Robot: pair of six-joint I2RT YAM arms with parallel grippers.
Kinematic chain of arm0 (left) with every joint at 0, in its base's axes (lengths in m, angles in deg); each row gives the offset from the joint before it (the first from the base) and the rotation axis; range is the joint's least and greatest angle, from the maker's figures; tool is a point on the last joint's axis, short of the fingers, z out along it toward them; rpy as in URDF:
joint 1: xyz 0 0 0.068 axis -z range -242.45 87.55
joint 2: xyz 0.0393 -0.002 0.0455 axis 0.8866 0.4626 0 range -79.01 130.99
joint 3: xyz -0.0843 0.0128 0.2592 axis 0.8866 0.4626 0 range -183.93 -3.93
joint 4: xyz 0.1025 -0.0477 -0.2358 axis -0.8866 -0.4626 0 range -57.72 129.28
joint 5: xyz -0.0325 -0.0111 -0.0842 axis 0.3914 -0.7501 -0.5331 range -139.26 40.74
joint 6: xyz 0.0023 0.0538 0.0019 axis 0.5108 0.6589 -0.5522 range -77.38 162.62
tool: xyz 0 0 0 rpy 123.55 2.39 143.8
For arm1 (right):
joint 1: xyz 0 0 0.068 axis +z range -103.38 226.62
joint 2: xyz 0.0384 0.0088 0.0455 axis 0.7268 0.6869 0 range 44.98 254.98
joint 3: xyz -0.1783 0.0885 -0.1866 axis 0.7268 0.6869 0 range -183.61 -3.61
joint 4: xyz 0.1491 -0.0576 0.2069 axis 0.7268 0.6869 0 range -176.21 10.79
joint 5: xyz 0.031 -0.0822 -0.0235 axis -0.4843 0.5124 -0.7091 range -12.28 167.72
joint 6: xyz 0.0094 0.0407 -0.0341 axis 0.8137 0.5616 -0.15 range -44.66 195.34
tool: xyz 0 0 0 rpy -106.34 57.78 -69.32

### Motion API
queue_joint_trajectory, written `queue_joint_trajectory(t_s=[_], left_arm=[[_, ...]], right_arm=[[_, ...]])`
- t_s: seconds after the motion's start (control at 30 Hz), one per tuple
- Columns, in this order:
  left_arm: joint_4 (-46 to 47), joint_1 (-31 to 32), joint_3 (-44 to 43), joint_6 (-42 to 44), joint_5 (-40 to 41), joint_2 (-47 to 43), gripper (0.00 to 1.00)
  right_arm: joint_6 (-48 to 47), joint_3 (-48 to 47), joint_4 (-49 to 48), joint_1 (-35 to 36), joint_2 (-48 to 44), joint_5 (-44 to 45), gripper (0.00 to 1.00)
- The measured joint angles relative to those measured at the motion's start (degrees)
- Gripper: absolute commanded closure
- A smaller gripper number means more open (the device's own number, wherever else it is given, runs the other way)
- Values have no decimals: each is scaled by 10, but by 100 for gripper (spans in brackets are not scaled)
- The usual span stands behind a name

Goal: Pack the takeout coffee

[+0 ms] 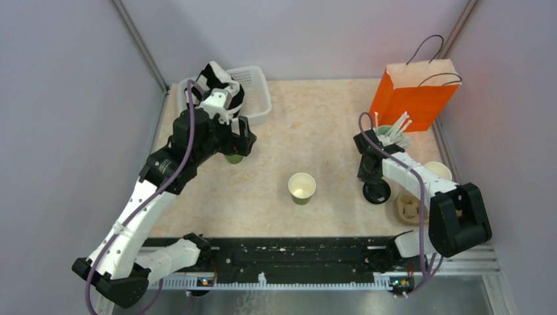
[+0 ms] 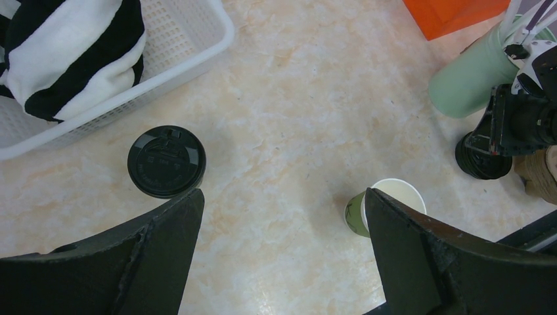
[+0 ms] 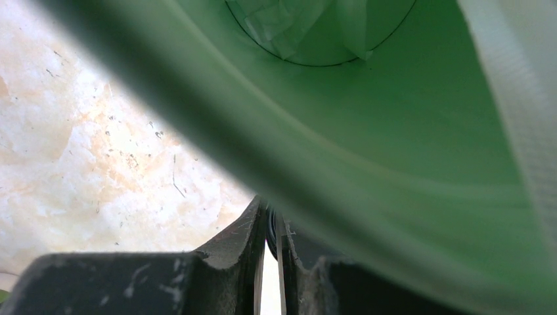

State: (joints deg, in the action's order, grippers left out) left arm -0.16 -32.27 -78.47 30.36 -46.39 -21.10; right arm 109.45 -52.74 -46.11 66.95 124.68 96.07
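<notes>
With left pincer (image 2: 282, 197) apart and right pincer (image 3: 269, 220) shut near loose lid (image 2: 481, 164), cap open cup (image 1: 302, 188), then pack both into orange bag (image 1: 414, 98).

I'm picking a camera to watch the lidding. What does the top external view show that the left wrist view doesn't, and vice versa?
Only the top external view: the orange paper bag whole, handles included. Only the left wrist view: the black lid on the cup below the open left gripper; from above the left arm hides it. Both: the open cup, the mint tumbler of straws, the white basket, and the right gripper shut near the loose lid.
</notes>
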Motion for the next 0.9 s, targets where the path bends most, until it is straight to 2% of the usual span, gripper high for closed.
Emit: queue_joint_trajectory(t_s=[0.2, 0.53, 0.83, 0.87, 0.9], left_arm=[[0, 1, 0, 0, 2, 0, 2], [0, 3, 0, 1, 6, 0, 2], [0, 5, 0, 3, 10, 3, 2], [0, 6, 0, 3, 10, 4, 2], [0, 6, 0, 3, 10, 5, 2]], right_arm=[[0, 0, 0, 0, 0, 0, 100], [6, 0, 29, 0, -15, -6, 100], [22, 0, 89, 0, -79, -21, 100], [22, 0, 92, 0, -85, -21, 97], [22, 0, 92, 0, -89, -22, 82]])
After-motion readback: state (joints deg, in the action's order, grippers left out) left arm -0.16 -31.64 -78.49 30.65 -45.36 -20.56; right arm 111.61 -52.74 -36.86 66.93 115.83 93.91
